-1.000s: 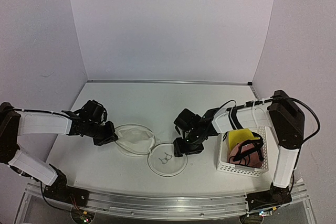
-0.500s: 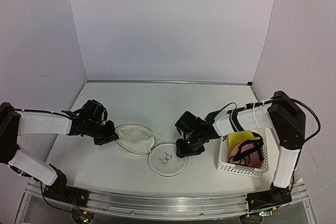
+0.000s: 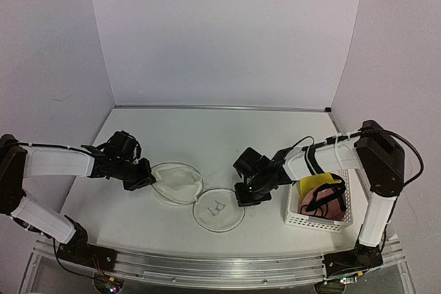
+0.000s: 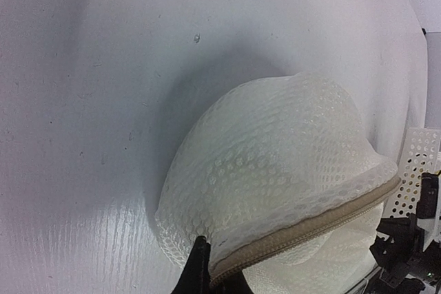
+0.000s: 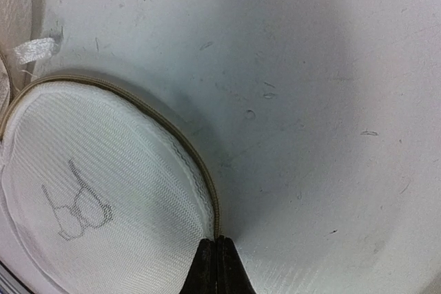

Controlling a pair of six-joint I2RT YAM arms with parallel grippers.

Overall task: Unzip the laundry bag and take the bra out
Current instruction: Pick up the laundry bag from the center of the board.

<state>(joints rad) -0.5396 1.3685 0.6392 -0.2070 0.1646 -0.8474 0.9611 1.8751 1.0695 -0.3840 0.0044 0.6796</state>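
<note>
The laundry bag lies spread in two joined parts: a white mesh dome on the left and a flat round face with a small black bra outline. My left gripper is shut on the dome's left edge, its dark fingertips pinching the mesh beside the beige zipper tape. My right gripper is shut at the right edge of the round face. The zipper rim runs straight into its closed tips. The bra is hidden.
A white perforated basket stands at the right, close to the right arm, holding pink and yellow cloth with black straps. Its corner also shows in the left wrist view. White walls close the table at the back and sides.
The right gripper slid slightly right along the round face's edge and went from open to shut on the rim. The left arm and the dome half stayed put.
</note>
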